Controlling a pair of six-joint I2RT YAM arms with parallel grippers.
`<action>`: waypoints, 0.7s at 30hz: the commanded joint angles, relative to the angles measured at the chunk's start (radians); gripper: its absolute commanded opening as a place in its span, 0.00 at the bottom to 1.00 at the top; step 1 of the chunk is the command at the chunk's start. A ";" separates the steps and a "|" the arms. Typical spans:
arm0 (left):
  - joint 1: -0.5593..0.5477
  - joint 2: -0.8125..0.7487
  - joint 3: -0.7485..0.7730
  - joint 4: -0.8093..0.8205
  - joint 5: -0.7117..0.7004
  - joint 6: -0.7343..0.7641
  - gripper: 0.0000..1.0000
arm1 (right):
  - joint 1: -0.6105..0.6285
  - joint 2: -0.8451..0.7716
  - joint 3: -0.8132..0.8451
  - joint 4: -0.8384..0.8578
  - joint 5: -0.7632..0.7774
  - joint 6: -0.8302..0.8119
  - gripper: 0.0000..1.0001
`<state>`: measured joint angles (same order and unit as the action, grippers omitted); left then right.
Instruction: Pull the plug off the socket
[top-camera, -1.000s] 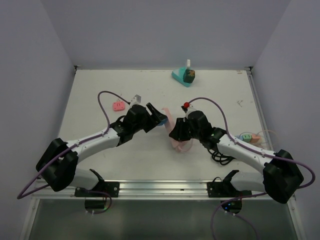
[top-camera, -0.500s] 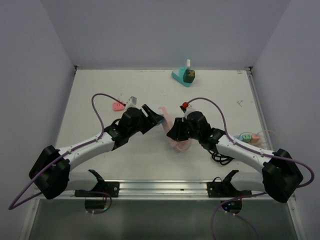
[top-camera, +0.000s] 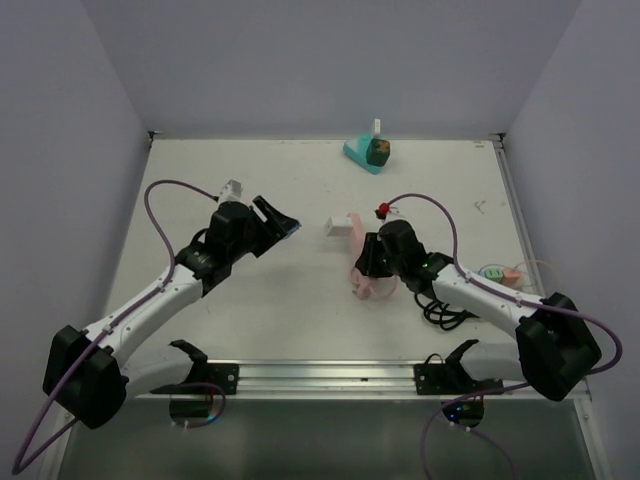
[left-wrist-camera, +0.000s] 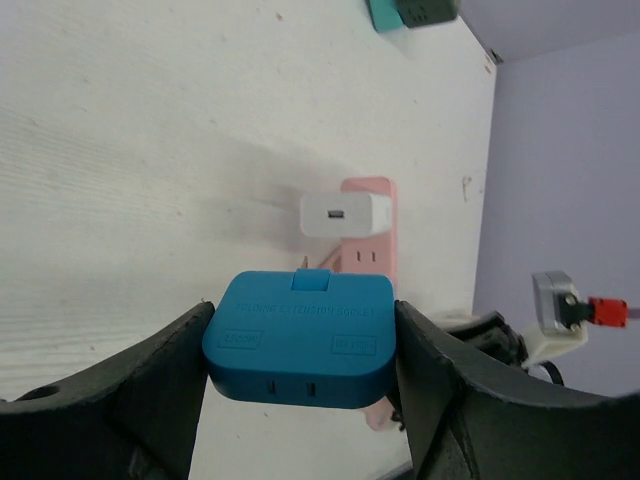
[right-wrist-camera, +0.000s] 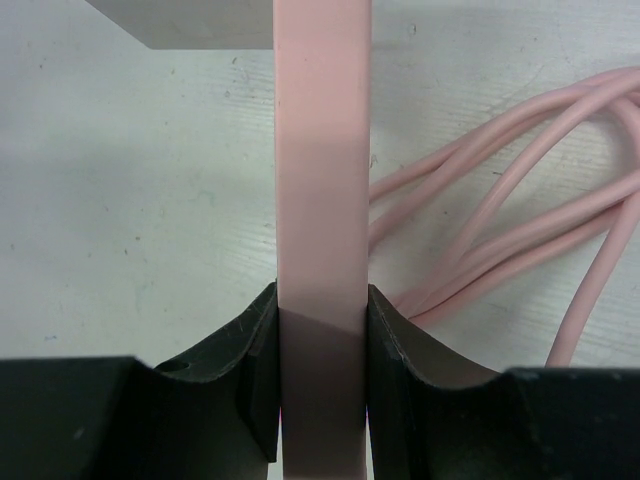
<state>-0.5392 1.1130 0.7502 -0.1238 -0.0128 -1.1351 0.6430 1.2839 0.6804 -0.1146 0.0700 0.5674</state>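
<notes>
Separation confirmed: blue plug (left-wrist-camera: 298, 330), clamped in left gripper (left-wrist-camera: 300, 342), has come clear of pink socket strip (top-camera: 352, 222) and now sits well apart at its nine o'clock. Right gripper (right-wrist-camera: 322, 350) clamps the strip. White adapter (left-wrist-camera: 343, 214) remains seated. Task judged essentially complete

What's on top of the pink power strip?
A white charger is plugged into the pink power strip at its far end. The right gripper clamps it, hiding part of its top.
</notes>
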 joint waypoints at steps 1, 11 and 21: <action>0.028 0.011 0.078 -0.102 -0.177 0.158 0.00 | 0.001 -0.070 0.064 0.035 0.024 -0.043 0.00; 0.061 0.273 0.164 0.107 -0.492 0.380 0.13 | 0.001 -0.130 0.088 -0.008 -0.059 -0.089 0.00; 0.134 0.649 0.324 0.277 -0.500 0.462 0.17 | 0.001 -0.181 0.125 -0.080 -0.099 -0.130 0.00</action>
<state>-0.4267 1.7287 1.0325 0.0261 -0.4580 -0.7197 0.6430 1.1587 0.7399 -0.2325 0.0059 0.4610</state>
